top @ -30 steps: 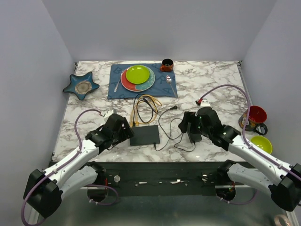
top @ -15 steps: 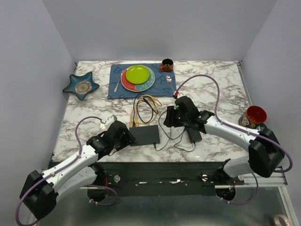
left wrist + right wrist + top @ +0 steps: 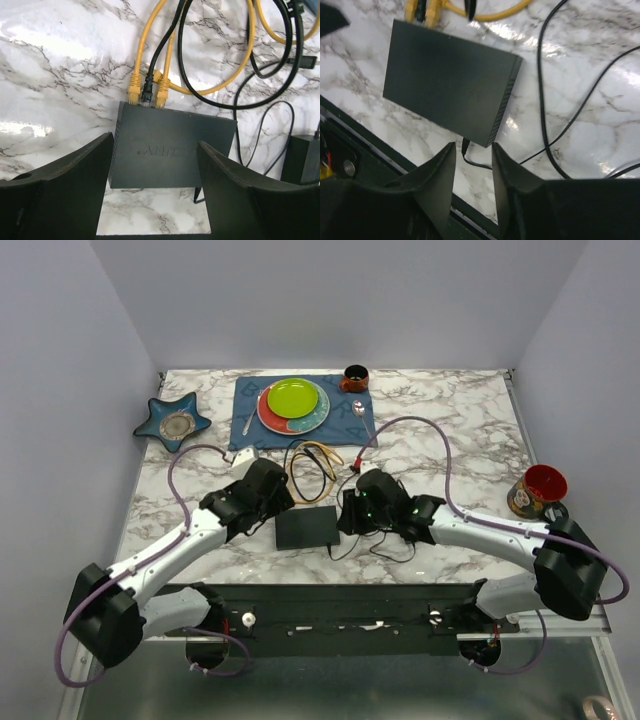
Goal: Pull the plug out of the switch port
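The switch (image 3: 307,527) is a flat matte-black box lying near the table's front edge. In the left wrist view the switch (image 3: 172,150) has two yellow plugs (image 3: 134,93) and a black plug (image 3: 146,93) in sockets on its far edge. My left gripper (image 3: 155,143) is open and empty, above the switch's near left part; from the top it (image 3: 268,502) sits at the switch's far left corner. My right gripper (image 3: 472,147) is open with a narrow gap, just off the switch's (image 3: 450,80) near right corner, where a small black power plug (image 3: 466,146) enters. It (image 3: 350,512) touches nothing.
Yellow and black cables (image 3: 313,462) coil behind the switch. A black power brick (image 3: 302,160) lies to the right of the switch. A blue mat with a green plate (image 3: 292,398) and a brown mug (image 3: 355,377) is at the back, a star dish (image 3: 173,422) at far left, a red mug (image 3: 545,485) at right.
My left gripper has moved away from me and to the right, to the switch's far left corner. My right arm has swung left, from the power brick to the switch's right edge.
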`<state>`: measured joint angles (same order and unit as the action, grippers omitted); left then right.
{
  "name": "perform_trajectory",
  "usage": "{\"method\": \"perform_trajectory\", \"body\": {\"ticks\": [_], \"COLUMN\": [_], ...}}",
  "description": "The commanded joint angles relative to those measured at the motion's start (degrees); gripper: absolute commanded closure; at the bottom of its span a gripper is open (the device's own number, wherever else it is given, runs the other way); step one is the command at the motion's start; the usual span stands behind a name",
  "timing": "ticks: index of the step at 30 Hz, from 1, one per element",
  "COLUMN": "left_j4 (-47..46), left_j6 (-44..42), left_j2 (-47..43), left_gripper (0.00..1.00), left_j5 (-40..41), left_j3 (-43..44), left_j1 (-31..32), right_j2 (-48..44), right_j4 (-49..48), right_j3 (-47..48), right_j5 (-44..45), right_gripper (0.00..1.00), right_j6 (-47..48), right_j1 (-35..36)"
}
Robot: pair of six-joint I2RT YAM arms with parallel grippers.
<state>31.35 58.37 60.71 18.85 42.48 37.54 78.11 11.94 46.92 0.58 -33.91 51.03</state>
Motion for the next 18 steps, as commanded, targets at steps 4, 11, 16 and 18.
{"method": "perform_trajectory", "body": {"ticks": [4,11,16,18], "left_j4": [-4.46,-5.34,-6.13,-6.39], "left_j6": [-4.49,-4.4,-4.23,-4.05], "left_j2": [11.09,12.25,10.22,9.26], "left_gripper": [0.28,0.28,0.27,0.27], "left_j5": [0.31,0.22,0.05,-0.04], "left_j3": [2.78,1.3,-0.55,-1.52], "left_j1": [-0.63,-0.63,-0.71,-0.63], "right_j2": [2.93,-4.0,-12.52,-13.24], "right_j4": [-2.62,3.95,19.04,23.28], "right_j3": [-3.93,-3.85,0.45,2.3], "right_j5": [2.94,13.64,31.8,34.39], "right_gripper": [0.64,0.35,0.0,0.0], "right_j6": [-5.02,-5.47,-5.38,-6.52], "right_j1": [6.01,6.19,5.75,3.57]}}
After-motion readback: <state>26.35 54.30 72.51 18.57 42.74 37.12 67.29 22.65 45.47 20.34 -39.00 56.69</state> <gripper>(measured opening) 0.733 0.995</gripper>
